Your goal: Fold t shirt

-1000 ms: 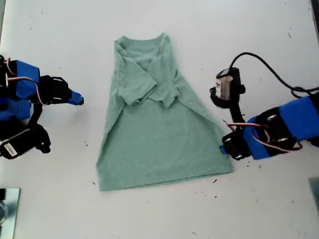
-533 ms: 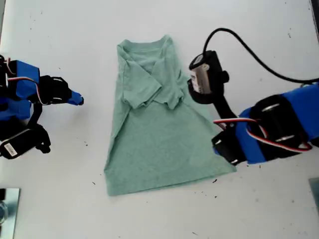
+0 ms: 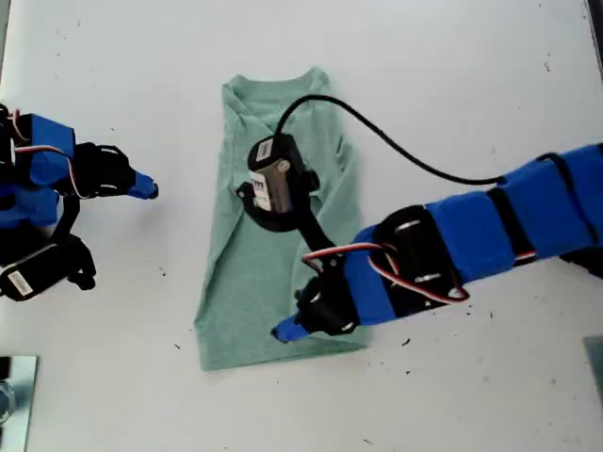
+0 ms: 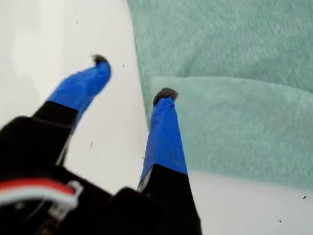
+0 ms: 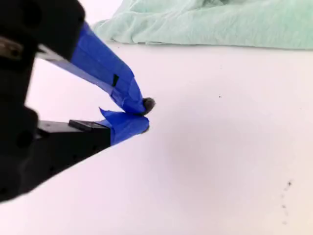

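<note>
Near the exterior view's bottom edge, my first gripper [image 4: 132,78] is hanging jaws wide and empty over the hem of the t shirt [image 3: 268,235], 1 fingertip over a doubled-over flap. The shirt is lying mid-table as a narrow strip, sleeves and side tucked in; the crosswise folds appear still to come. At the exterior view's left, my second gripper [image 5: 144,115] is idling, jaws nearly together, holding nothing. The white table [image 3: 471,75], lightly speckled, is filling the frame.
</note>
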`<state>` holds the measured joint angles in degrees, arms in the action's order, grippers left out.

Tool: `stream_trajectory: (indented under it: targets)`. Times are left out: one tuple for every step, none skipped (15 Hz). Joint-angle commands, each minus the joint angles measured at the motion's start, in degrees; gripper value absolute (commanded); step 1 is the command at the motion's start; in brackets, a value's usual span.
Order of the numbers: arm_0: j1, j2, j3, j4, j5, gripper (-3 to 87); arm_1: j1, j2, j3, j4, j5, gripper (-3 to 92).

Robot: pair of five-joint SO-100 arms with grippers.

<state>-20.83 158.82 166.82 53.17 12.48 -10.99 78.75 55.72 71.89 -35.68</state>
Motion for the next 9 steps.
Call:
stream_trajectory:
  targets:
    - [0.4, 0.6, -1.3, -1.1, -0.3, -0.2, -0.3, 14.0, -1.9, 6.4, -0.6, 27.9]
    - [0.5, 0.6, -1.2, -1.1, -0.4, -0.2, -0.3, 20.9, 2.4, 8.0, -1.3, 26.9]
    - [0.4, 0.6, -1.2, -1.1, -0.4, -0.2, 0.4, 28.1, 9.0, 11.0, 0.1, 25.5]
    - [0.4, 0.9, -1.1, -1.1, -0.4, -0.2, 2.5, 36.5, 21.0, 11.4, 1.5, 23.0]
    - [0.4, 1.1, -1.1, -1.1, -0.7, -0.2, 5.4, 46.6, 37.3, 6.9, 1.8, 21.2]
    - [0.4, 1.4, -1.2, -0.8, -1.1, -0.2, 9.3, 57.5, 54.4, 0.3, 3.0, 17.1]
    - [0.5, 1.7, -1.8, -0.2, -1.3, -0.2, 12.7, 69.3, 70.0, -5.7, 2.6, 12.0]
    - [1.2, 2.1, -2.2, -0.1, -1.9, -0.2, 17.3, 82.4, 84.6, -7.7, 3.3, 6.7]
    - [3.2, 2.3, -4.0, -0.7, -2.9, -0.2, 22.2, 95.6, 97.2, -6.9, 3.7, 2.5]
